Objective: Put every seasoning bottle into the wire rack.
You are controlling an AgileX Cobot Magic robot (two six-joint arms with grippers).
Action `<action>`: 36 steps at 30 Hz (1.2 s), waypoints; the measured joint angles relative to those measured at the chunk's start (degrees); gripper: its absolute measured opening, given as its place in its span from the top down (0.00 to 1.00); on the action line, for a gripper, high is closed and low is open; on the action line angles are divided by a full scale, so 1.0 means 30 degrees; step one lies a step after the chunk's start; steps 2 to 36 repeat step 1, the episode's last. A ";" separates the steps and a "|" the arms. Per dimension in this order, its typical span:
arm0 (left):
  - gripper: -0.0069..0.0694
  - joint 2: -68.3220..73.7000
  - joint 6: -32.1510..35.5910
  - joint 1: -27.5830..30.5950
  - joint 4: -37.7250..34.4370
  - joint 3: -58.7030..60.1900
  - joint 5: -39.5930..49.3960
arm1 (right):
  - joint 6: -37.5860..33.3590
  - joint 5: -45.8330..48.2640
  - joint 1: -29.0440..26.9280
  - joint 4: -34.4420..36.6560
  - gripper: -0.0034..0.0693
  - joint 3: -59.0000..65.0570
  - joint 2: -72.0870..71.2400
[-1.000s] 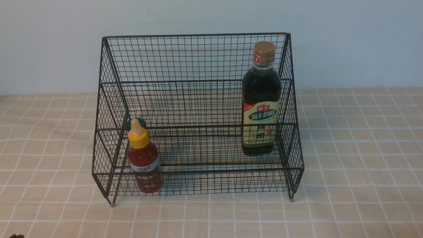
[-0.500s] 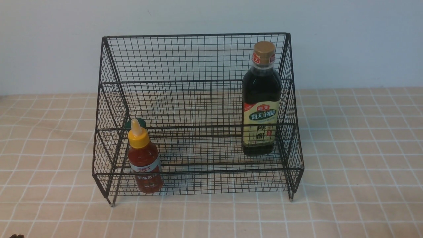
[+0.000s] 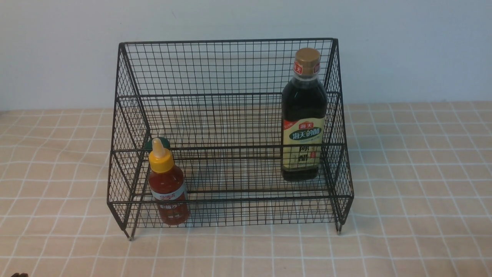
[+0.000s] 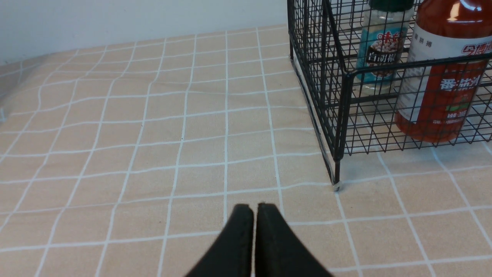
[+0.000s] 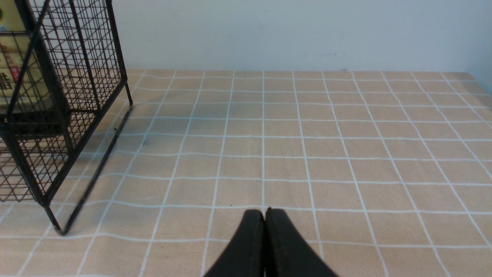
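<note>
While the wire rack [image 3: 230,134] stands in the middle of the worktop [image 3: 415,184], on a beige cloth with white squares, all three seasoning bottles are inside it. The tall dark bottle [image 3: 303,119] with the gold cap stands upright at the right end of the rack, on what seems to be the upper, rear step, close to the right side wall. The red sauce bottle [image 3: 168,188] with the yellow nozzle cap stands upright on the lower front tier, near the left end. Directly behind it is the small clear jar with the green lid [image 3: 164,141]; in the front view only a part of its lid shows above the yellow cap. In the left wrist view the jar [image 4: 380,46] is seen through the mesh, standing further back than the red bottle [image 4: 442,77], and the two look near each other but I cannot tell if they touch.

The left claw [image 4: 254,209] has its two black fingers pressed together, with nothing between them, and it is above bare cloth, in front of the rack's left front foot. The right claw [image 5: 265,213] is also closed together and empty, above the cloth beside the right end of the rack [image 5: 57,115], apart from it.
</note>
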 joint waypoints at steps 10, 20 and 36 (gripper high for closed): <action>0.92 0.0000 0.0000 0.0000 0.0000 0.0000 0.0000 | 0.0000 0.0000 0.0000 0.0000 0.97 0.0000 0.0000; 0.92 0.0000 0.0000 0.0000 0.0000 0.0000 0.0000 | 0.0000 0.0000 0.0000 0.0000 0.97 0.0000 0.0000; 0.92 0.0000 0.0000 0.0000 0.0000 0.0000 0.0000 | 0.0000 0.0000 0.0000 0.0000 0.97 0.0000 0.0000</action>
